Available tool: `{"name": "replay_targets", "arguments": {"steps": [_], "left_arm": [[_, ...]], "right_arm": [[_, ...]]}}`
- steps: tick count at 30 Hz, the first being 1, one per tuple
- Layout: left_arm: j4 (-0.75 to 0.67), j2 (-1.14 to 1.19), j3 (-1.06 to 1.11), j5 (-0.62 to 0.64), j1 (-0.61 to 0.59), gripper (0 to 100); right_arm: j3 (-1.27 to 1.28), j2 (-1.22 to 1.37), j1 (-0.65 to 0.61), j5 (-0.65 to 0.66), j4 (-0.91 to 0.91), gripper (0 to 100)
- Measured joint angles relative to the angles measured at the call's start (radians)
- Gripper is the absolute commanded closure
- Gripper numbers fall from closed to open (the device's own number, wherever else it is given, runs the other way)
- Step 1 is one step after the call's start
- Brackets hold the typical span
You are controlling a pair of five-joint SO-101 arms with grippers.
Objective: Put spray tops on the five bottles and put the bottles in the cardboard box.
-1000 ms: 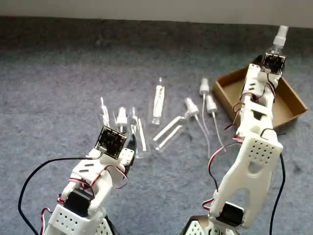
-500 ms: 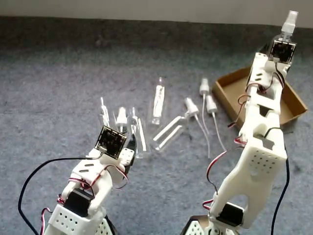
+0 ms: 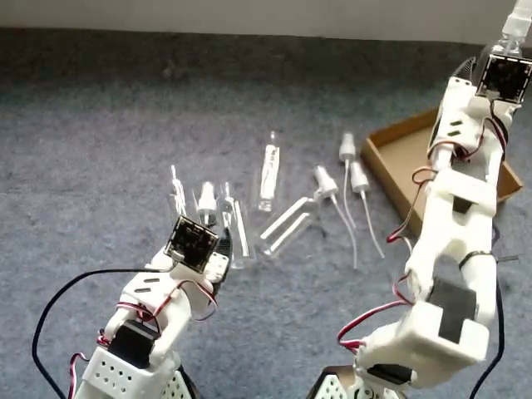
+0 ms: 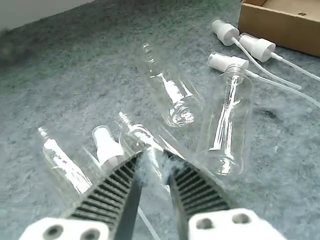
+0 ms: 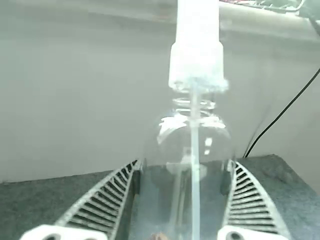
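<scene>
My right gripper [image 3: 509, 51] is raised high beyond the far right of the cardboard box [image 3: 399, 154], shut on a clear bottle [image 5: 192, 150] fitted with a white spray top [image 5: 196, 50]; the top [image 3: 517, 21] pokes up above the wrist. My left gripper [image 4: 152, 155] hangs low over a lying clear bottle [image 4: 131, 134], its fingers a narrow gap apart with nothing clamped. Several uncapped bottles lie on the grey cloth, among them one [image 3: 268, 170] and another [image 3: 287, 224]. Three loose spray tops [image 3: 347, 148] with long tubes lie beside the box.
The box [image 4: 280, 25] is a shallow brown tray at the right. Another spray top [image 4: 107, 147] lies between two bottles by my left gripper [image 3: 223, 245]. Bare grey cloth stretches to the far left and along the front between the arms.
My right arm has swung up and to the right with the capped bottle, past the box's far corner. The left arm has barely shifted.
</scene>
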Motion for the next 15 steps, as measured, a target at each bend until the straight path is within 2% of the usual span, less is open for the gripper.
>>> {"name": "replay_targets", "arguments": {"steps": [6,11,15], "left_arm": [[0.0,0.0,0.0,-0.23,0.0,100],[0.028,0.0,0.0,-0.31,0.003,100],[0.034,0.0,0.0,-0.361,0.071,100]], "right_arm": [[0.164,-0.219,-0.037,0.0,0.0,80.0],[0.313,-0.423,-0.114,0.0,0.0,80.0],[0.417,-0.582,-0.193,0.0,0.0,80.0]]}}
